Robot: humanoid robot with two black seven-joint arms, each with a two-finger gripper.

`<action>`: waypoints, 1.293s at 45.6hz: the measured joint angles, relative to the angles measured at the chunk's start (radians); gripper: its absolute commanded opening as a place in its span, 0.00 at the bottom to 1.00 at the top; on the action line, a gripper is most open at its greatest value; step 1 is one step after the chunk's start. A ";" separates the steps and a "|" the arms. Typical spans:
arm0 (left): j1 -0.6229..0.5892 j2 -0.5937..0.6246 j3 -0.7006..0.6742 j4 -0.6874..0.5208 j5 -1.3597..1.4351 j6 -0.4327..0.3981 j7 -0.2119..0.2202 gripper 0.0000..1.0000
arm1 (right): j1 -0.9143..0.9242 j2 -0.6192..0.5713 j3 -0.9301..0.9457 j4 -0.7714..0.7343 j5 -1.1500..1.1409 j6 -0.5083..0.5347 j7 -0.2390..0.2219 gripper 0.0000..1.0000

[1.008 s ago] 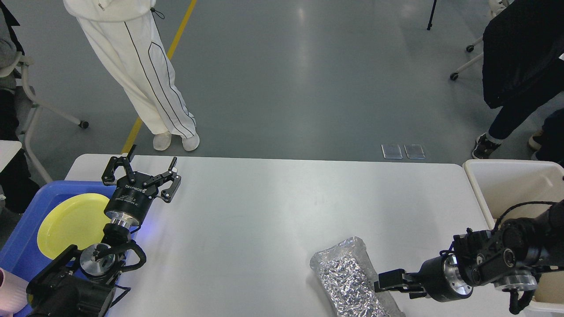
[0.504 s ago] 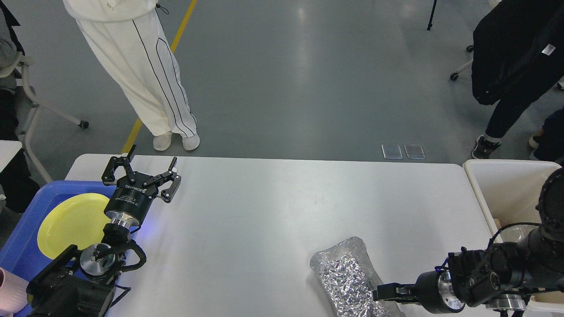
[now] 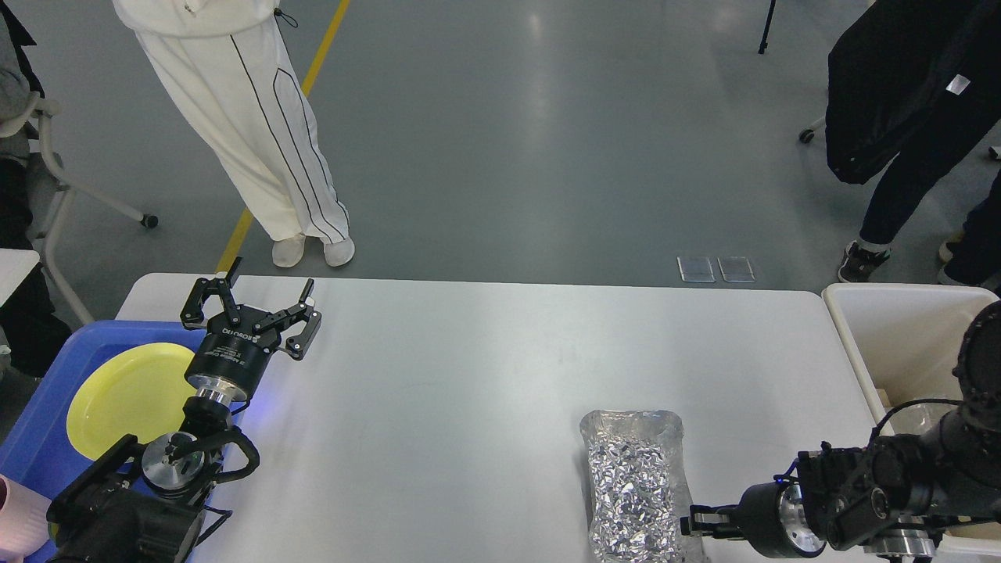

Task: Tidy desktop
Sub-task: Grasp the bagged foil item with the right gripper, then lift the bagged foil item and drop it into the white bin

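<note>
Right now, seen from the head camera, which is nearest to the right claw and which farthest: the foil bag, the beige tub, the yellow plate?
1. Foil bag: touching the right claw.
2. Beige tub: right edge.
3. Yellow plate: far left, in the blue tray.

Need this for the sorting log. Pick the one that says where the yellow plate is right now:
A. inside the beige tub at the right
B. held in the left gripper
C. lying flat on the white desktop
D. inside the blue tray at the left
D: the yellow plate lies inside the blue tray at the desktop's left end, while the left gripper beside it is open and holds nothing.
</note>
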 measured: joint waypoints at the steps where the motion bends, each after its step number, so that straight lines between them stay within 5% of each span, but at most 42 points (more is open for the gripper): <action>1: 0.000 0.000 0.000 0.000 0.000 0.000 0.000 0.96 | 0.000 -0.001 0.000 0.000 0.000 0.000 0.000 0.00; 20: 0.000 0.000 0.000 0.000 0.000 0.000 0.000 0.96 | 0.032 -0.045 0.001 -0.008 -0.002 0.001 -0.005 0.00; 33: 0.000 0.000 0.000 0.000 0.000 0.000 0.000 0.96 | 0.229 -0.157 -0.006 -0.010 0.022 0.017 -0.019 0.00; 47: 0.000 0.000 0.000 0.000 0.000 0.000 0.000 0.96 | 0.663 -0.236 -0.049 0.093 0.025 0.327 -0.015 0.00; 59: 0.000 0.000 0.000 0.000 0.000 0.000 0.000 0.96 | 0.852 -0.208 -0.038 0.201 0.023 0.419 -0.014 0.00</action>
